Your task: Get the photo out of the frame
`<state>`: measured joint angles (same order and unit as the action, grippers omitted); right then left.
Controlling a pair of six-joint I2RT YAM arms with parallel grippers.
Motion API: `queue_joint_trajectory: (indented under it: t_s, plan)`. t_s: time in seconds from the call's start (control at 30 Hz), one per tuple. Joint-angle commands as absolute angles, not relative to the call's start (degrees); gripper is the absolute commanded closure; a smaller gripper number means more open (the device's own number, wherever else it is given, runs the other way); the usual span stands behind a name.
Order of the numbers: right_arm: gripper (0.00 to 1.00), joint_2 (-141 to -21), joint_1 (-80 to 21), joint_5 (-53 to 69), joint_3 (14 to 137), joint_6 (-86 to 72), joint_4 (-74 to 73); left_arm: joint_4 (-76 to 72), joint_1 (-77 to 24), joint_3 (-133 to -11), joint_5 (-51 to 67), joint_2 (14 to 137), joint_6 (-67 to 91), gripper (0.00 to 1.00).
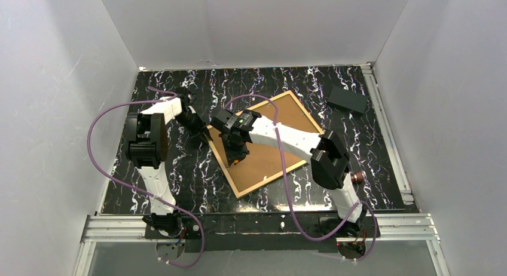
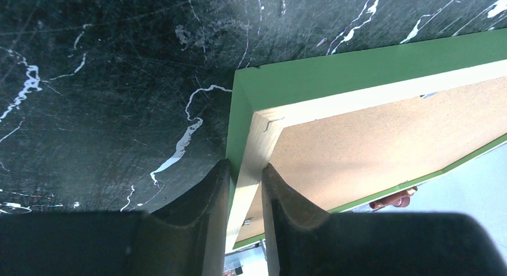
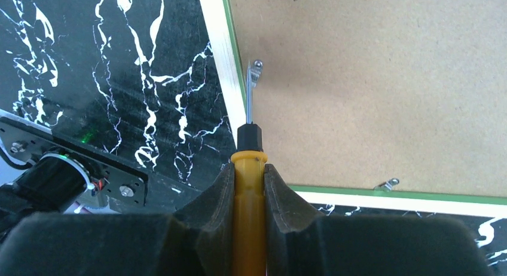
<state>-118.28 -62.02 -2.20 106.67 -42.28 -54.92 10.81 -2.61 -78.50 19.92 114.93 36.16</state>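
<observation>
The frame (image 2: pixel 359 64) lay back-up on the black marbled surface (image 1: pixel 179 186), turned at an angle near the middle of the top view. Its brown fibreboard backing panel (image 1: pixel 281 117) faced the camera, so the photo was hidden from this side.

The left claw (image 2: pixel 246 171) sat at the frame's left-hand side in the top view, close to a corner. In the left wrist view its two fingers (image 2: pixel 206 198) straddled the rim, one against the green outer edge and the other on the inner side by the backing. The pale wood of the rim was pinched between them.

The right claw (image 3: pixel 248 168) reached in over the lower left part of the backing, clamped on the yellow handle of a screwdriver (image 3: pixel 249 162). In the right wrist view the thin metal shaft ran up from the black collar. Its tip met a small metal tab (image 3: pixel 256 70) at the frame's inner edge, just beside the green strip. A second tab (image 3: pixel 387 184) showed along the adjoining edge, lower right in that view.

A dark flat box (image 1: pixel 347 99) rested at the upper right of the surface, apart from the frame. A small copper-coloured cylinder (image 1: pixel 357 177) lay near the right arm's elbow.
</observation>
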Motion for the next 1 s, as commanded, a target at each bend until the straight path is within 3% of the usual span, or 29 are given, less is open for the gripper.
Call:
queue_joint_trajectory:
  t_s: [0.0,0.97]
  plan:
    - [0.99,-119.8,-62.1,1.0,110.3,-41.1,-54.3,15.9,-1.4,-77.7,12.2,117.9,35.8,1.0]
    - [0.99,-121.9,-62.5,-0.4,107.1,-41.6,-55.0,15.8,-1.4,-77.7,12.3,117.9,36.0,1.0]
